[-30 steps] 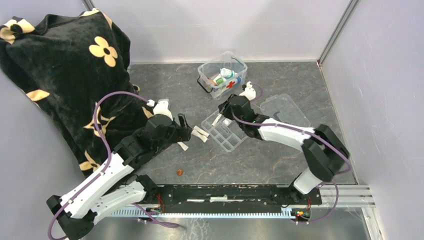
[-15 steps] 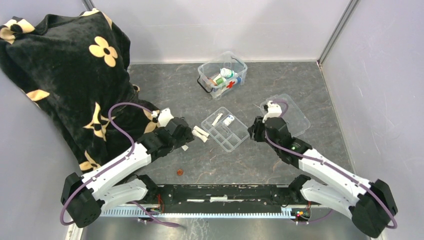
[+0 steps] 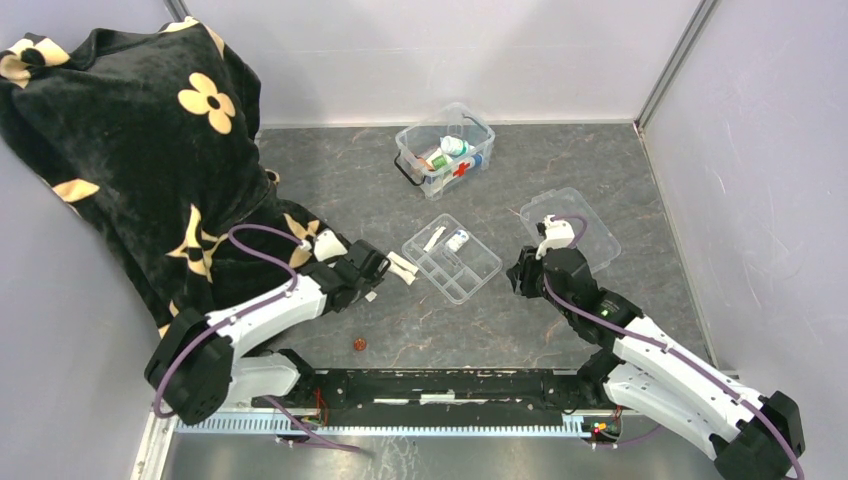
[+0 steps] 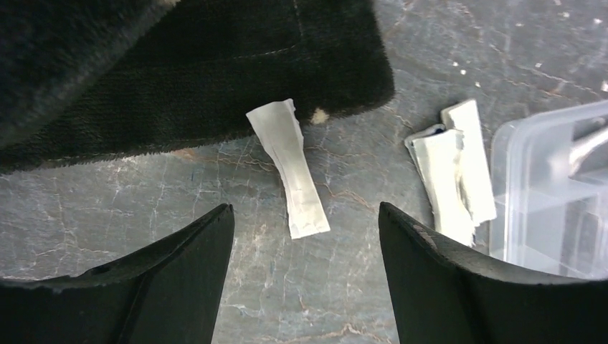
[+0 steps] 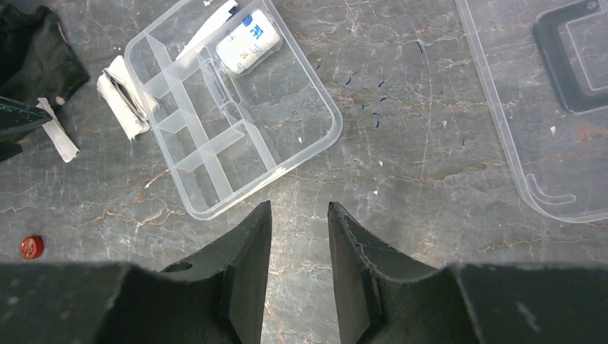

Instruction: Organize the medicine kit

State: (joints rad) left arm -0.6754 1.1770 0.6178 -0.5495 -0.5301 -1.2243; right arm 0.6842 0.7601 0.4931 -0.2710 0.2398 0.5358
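Note:
The medicine kit (image 3: 460, 170), a clear box with a red cross, stands open at the back with bottles inside. My left gripper (image 4: 306, 208) is open low over the table, and a white strip (image 4: 288, 168) lies just ahead of its tips. Two folded white packets (image 4: 453, 172) lie right of the strip, beside the divided tray (image 3: 470, 272). The tray holds a small white roll (image 5: 248, 41) and a white stick (image 3: 434, 238). My right gripper (image 5: 300, 204) hovers near the tray's near right corner, its jaws a little apart with nothing between them.
A black flowered cloth (image 3: 130, 130) covers the left side and reaches the strip. The flat clear lid (image 3: 585, 225) lies right of the tray. A small red cap (image 3: 359, 344) sits near the front edge. Walls close in the back and right.
My right arm has drawn back from over the tray toward the near right, leaving the white roll in it. My left gripper has come down and turned and its jaws have narrowed a bit.

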